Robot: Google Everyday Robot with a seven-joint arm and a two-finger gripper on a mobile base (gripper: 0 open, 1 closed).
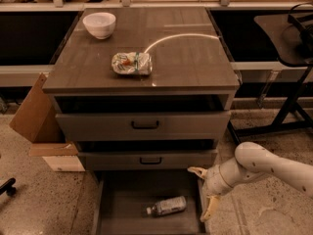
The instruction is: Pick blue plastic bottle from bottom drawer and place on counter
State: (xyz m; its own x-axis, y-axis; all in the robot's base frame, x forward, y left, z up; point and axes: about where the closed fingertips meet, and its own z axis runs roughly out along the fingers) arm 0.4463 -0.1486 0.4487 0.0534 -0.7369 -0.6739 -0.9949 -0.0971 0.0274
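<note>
Down in the open bottom drawer (pixel 128 199) the bottle (pixel 167 206) lies on its side, cap to the left. Just right of it, at the drawer's right wall, hangs the end effector (pixel 202 192), fingers spread apart and holding nothing. Above, two handled drawers (pixel 142 126) sit slightly open. Up on the counter (pixel 190 62): a snack packet (pixel 131 63), then a white bowl (pixel 100 24) at the far left

Counter (pixel 186 62): smooth, dark, slight sheen. Bottle (pixel 167 205): clear glossy plastic. Gripper (pixel 202 192), beside the drawer's (pixel 127 199) right wall: smooth pale plastic.
</note>
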